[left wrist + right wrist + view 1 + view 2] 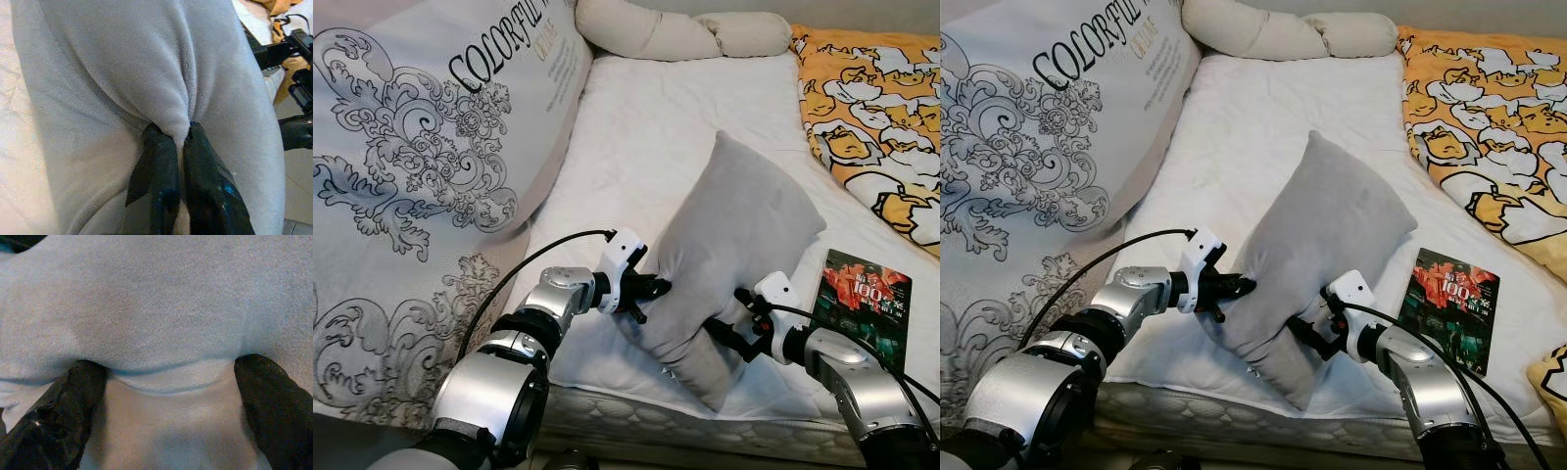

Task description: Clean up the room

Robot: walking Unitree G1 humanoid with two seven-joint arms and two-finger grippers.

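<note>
A grey pillow (734,235) stands tilted on its lower corner near the front edge of the white mattress (656,127). My left gripper (656,289) is at its left side, shut on a pinched fold of the grey fabric (182,132). At the pillow's lower right side is my right gripper (732,318). In the right wrist view its fingers (73,396) stand wide apart, open, with the pillow's edge bulging between them.
A dark book (867,294) with a red cover picture lies flat right of the pillow. A yellow patterned quilt (871,108) covers the bed's right side. A large printed grey cushion (431,147) leans at the left. A cream bolster (675,34) lies at the head.
</note>
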